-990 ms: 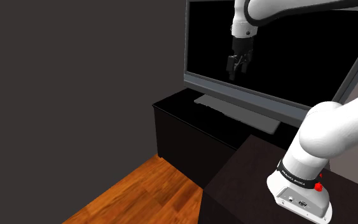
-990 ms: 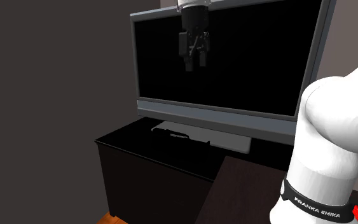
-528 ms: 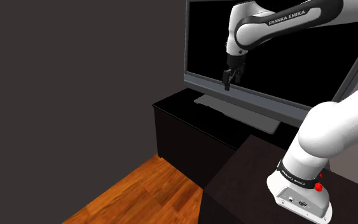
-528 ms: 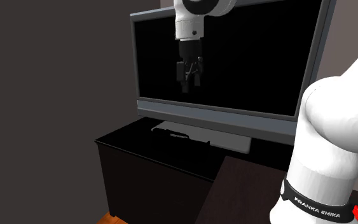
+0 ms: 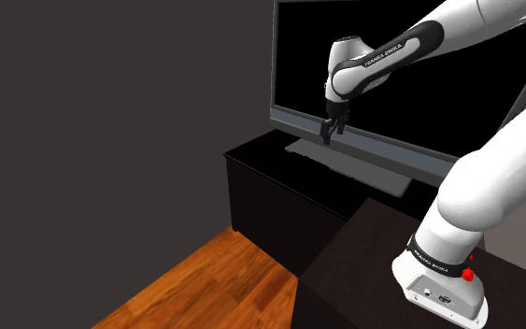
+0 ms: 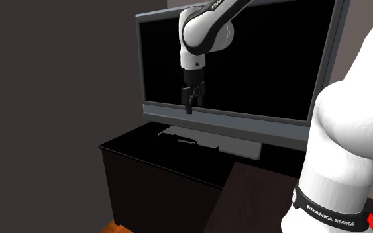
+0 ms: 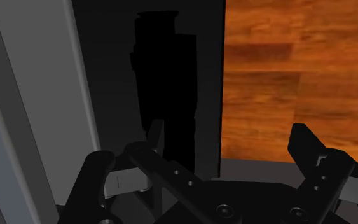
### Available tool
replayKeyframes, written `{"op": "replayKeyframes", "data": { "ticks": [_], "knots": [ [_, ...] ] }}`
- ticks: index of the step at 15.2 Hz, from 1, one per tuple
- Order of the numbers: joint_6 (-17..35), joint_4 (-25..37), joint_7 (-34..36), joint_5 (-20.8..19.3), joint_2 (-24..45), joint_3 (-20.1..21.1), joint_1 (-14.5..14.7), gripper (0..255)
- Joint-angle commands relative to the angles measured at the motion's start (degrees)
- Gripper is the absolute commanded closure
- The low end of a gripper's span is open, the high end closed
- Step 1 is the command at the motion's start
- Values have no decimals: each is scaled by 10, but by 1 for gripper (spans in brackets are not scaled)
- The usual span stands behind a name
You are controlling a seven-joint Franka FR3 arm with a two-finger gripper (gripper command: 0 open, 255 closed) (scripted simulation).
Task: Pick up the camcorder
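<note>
The camcorder (image 6: 178,139) is a small black body lying on the dark cabinet (image 6: 153,161), just in front of the TV's grey base (image 6: 234,143). In the wrist view the camcorder (image 7: 165,89) appears as a long black shape ahead of the fingers, beside the grey base (image 7: 41,95). My gripper (image 6: 189,106) hangs above the camcorder, pointing down, in front of the TV's lower frame. In the shoulder view the gripper (image 5: 327,135) is over the cabinet's left part. The gripper (image 7: 209,168) is open, its fingers apart with nothing between them.
A large flat TV (image 5: 410,84) stands close behind the gripper. The cabinet (image 5: 279,187) drops off to a wooden floor (image 5: 205,280) at its front. A dark wall (image 5: 111,112) runs along the shoulder view's left. My stand (image 5: 443,280) sits at the lower right.
The arm has stretched out and the gripper has come down from the middle of the TV screen to the level of its lower frame, nearer the camcorder.
</note>
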Motion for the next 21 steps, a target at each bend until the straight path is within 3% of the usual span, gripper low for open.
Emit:
{"op": "replayKeyframes", "data": {
  "ticks": [1,9,15,21],
  "knots": [
    [42,10,-16,4,48,-14,-1,0],
    [172,74,-103,64,232,-47,-11,0],
    [235,156,-181,137,373,-29,-47,0],
    [271,168,-193,154,421,-16,-61,0]
  ]
}}
